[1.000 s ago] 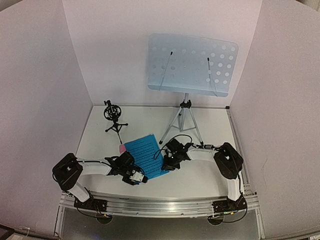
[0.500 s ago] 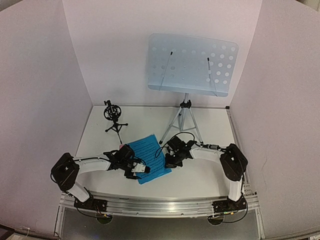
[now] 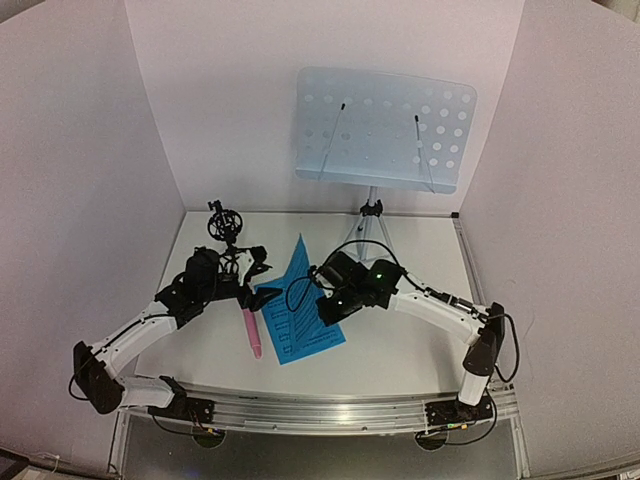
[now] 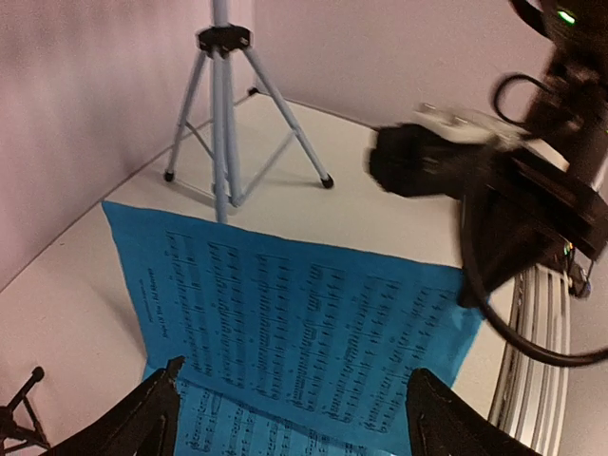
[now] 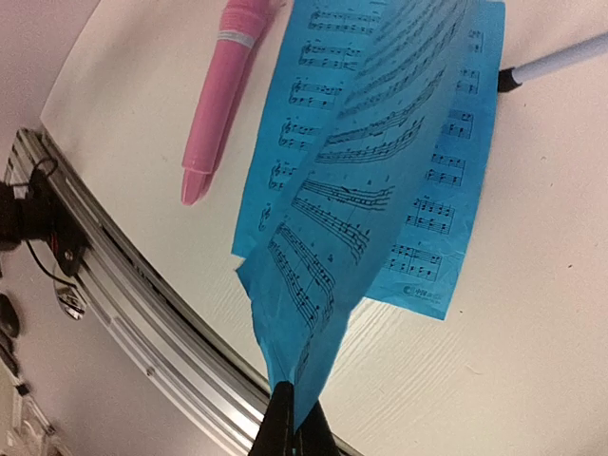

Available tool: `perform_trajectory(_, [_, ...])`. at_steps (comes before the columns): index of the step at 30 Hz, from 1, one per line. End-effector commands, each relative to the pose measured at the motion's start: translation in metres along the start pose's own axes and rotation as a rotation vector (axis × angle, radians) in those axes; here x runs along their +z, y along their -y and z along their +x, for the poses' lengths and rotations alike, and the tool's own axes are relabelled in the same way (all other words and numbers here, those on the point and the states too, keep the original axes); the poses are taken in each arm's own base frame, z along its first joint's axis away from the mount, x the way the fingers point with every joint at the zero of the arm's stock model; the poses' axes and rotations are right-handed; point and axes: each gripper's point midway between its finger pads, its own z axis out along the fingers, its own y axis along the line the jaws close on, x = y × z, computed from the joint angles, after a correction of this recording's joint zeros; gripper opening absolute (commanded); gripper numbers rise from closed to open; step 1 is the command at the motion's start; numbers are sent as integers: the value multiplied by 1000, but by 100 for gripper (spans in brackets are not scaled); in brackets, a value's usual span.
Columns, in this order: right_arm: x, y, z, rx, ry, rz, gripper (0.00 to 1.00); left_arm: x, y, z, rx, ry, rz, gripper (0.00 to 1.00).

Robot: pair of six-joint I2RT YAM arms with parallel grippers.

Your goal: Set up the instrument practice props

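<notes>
The pale-blue music stand (image 3: 385, 130) rises on its silver tripod (image 3: 370, 228) at the back. My right gripper (image 5: 293, 423) is shut on the corner of one blue sheet-music page (image 5: 370, 161) and holds it tilted up off the table. A second page (image 5: 446, 190) lies flat beneath it. The pink microphone (image 3: 248, 326) lies left of the pages. My left gripper (image 4: 299, 418) is open, hovering by the pages' left edge with nothing between its fingers (image 4: 142, 418). Behind it stands the black mic holder (image 3: 225, 226).
White walls enclose the table on three sides. A metal rail (image 3: 320, 408) runs along the near edge. In the left wrist view the right arm (image 4: 494, 171) and its cable hang over the pages' far side. One tripod leg's foot (image 5: 508, 78) rests just beyond the flat page.
My left arm swung back and left off the pages, opening wider and uncovering the pink microphone. My right gripper closed on one page and raised it on edge.
</notes>
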Motion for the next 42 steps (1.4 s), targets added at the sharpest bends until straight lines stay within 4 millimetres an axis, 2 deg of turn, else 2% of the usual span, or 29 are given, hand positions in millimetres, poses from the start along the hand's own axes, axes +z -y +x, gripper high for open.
perform_trajectory(1, [-71, -10, -7, -213, 81, 87, 0, -26, -18, -18, -250, 104, -138, 85])
perform_trajectory(4, [-100, -31, -26, -316, 188, 80, 0, -31, -33, 1, -382, 96, -203, 88])
perform_trajectory(6, [-113, -36, -35, -376, 240, 108, 0, -35, -44, 13, -468, 124, -233, 91])
perform_trajectory(8, [-127, -39, -44, -408, 289, 124, 0, -39, -51, 17, -512, 155, -238, 94])
perform_trajectory(12, [-154, -55, -58, -524, 372, 118, 0, -35, -47, 15, -492, 202, -185, 99])
perform_trajectory(16, [-171, -83, -60, -663, 428, 72, 0, -19, -39, -1, -461, 285, -49, 100])
perform_trajectory(20, [-189, -104, -58, -718, 475, -5, 0, -8, -26, -34, -425, 375, 119, 100])
perform_trajectory(22, [-192, -111, -53, -742, 480, -23, 0, -2, -22, -45, -417, 392, 193, 100])
perform_trajectory(26, [-198, -122, -47, -776, 492, -55, 0, 15, -23, -53, -474, 404, 295, 100])
perform_trajectory(29, [-201, -123, -44, -778, 492, -57, 0, 16, -22, -70, -505, 444, 365, 100])
perform_trajectory(31, [-202, -120, -43, -782, 491, -47, 0, 19, -19, -74, -509, 448, 386, 100])
perform_trajectory(33, [-200, -114, -41, -782, 481, -20, 0, 30, -27, -58, -523, 418, 329, 100])
perform_trajectory(36, [-194, -107, -35, -772, 437, -2, 0, 40, -31, -27, -403, 371, 247, 99])
perform_trajectory(39, [-182, -100, -26, -747, 360, 16, 0, 40, -23, -14, -271, 347, 245, 99])
perform_trajectory(42, [-157, -92, -14, -734, 244, 33, 0, 35, -15, -12, -172, 354, 260, 99])
